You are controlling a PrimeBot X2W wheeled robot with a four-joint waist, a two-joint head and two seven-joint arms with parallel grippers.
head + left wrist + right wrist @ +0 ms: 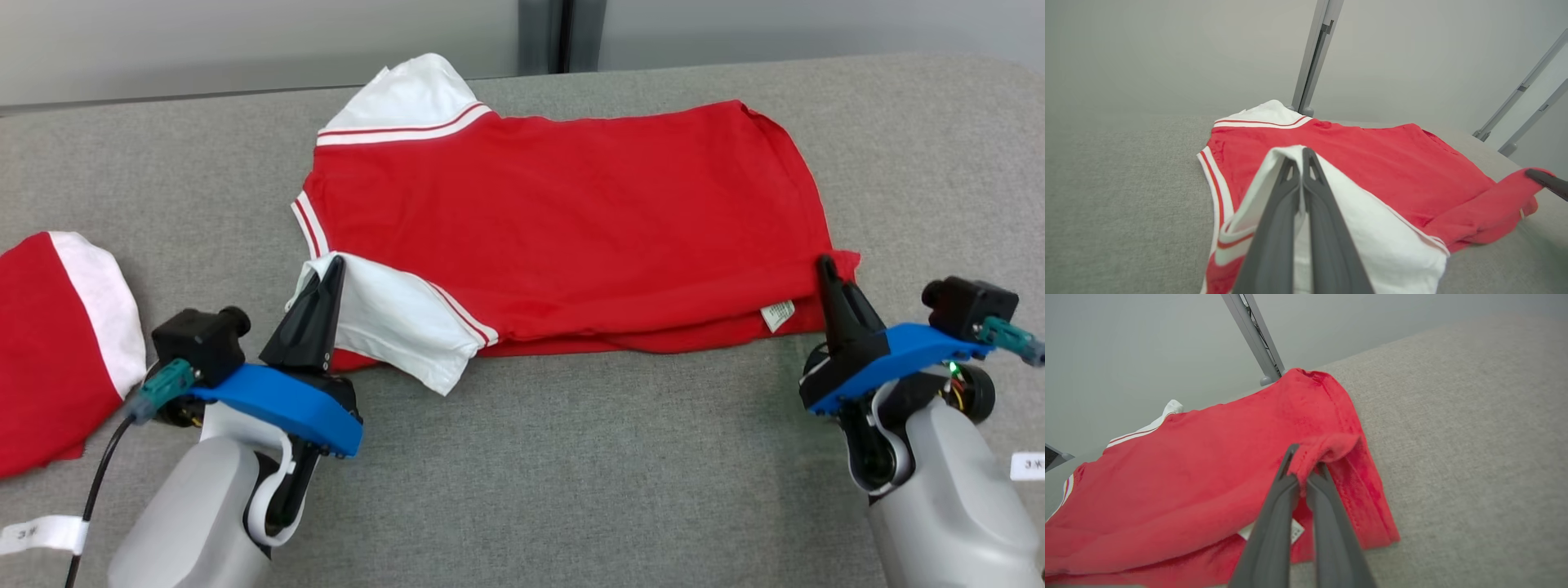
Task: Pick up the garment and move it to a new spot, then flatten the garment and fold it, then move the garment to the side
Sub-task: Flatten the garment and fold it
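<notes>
head view: garment [571, 220] pinched in both jaws

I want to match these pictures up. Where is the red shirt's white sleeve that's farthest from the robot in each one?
Head view: far white sleeve at the top, left of centre, on the red shirt's far corner.
Left wrist view: centre, slightly above the middle.
Right wrist view: small, at the left, beyond the red cloth.
Shared landmark: the grey post behind the table.

Grey fabric surface [571, 474] holds the garment [571, 204] and another shirt [49, 343].
</notes>
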